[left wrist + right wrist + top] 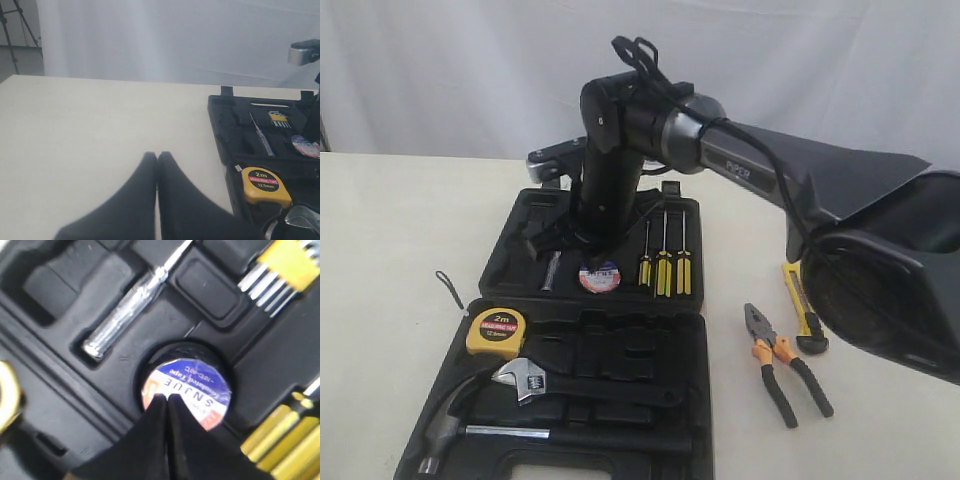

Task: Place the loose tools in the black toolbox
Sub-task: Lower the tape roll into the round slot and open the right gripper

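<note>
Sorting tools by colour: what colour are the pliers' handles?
Pliers: orange and black handles, clearest in the exterior view.

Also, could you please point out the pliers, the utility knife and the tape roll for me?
pliers (765, 345): exterior view, on the pivot.
utility knife (797, 298): exterior view, on its yellow body.
tape roll (192, 385): right wrist view, on the printed label.
</note>
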Robot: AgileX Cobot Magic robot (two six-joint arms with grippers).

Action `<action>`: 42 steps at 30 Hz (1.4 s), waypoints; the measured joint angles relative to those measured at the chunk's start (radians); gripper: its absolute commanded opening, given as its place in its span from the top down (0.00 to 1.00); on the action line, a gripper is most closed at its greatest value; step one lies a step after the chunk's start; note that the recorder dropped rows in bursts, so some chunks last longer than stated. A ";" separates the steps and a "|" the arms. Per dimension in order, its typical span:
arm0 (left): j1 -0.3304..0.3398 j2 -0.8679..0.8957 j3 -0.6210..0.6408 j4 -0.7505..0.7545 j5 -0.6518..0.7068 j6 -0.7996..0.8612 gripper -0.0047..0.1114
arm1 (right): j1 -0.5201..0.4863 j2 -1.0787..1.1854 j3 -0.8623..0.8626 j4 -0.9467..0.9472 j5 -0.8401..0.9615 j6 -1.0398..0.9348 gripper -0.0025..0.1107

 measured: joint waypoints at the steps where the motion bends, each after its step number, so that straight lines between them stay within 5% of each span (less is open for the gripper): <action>1: 0.000 0.000 0.000 0.000 0.000 0.000 0.96 | 0.000 0.012 0.000 0.000 -0.003 0.000 0.98; 42: 0.000 0.000 0.000 0.010 0.000 0.000 0.96 | -0.006 0.047 0.000 0.002 -0.060 -0.020 0.98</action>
